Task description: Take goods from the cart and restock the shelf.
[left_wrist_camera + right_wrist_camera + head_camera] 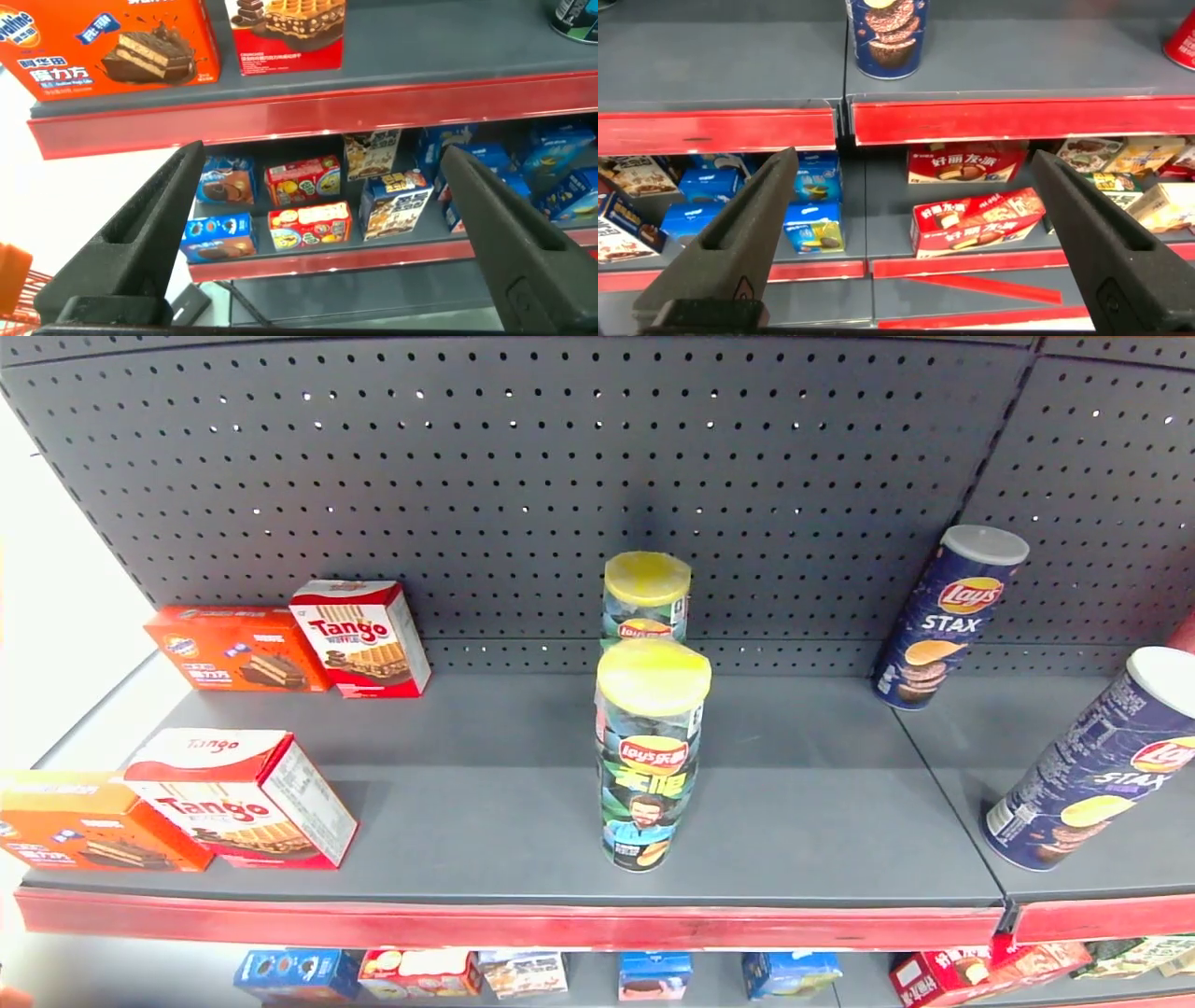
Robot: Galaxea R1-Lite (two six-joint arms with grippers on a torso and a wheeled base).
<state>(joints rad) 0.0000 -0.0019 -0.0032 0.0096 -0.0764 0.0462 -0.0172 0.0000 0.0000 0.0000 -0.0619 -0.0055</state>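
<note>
Now: wide, empty jaws before the shelf (467, 803)

Held level, the left gripper (320, 154) and right gripper (912, 157) face the red shelf edge (280, 117), fingers spread wide, empty. On the shelf above, a yellow-lidded chip can (651, 756) stands upright, a second can (646, 597) directly behind it.

Beyond the left gripper (320, 151), an orange wafer box (121, 47) and a red-and-white box (285, 33) are stood at the grey shelf's (448, 47) red edge. Beyond the right gripper (913, 157), 2 blue chip cans are stood upright. 2 yellow-lidded cans (649, 756) are stood between these goods, 1 behind the other.
</note>
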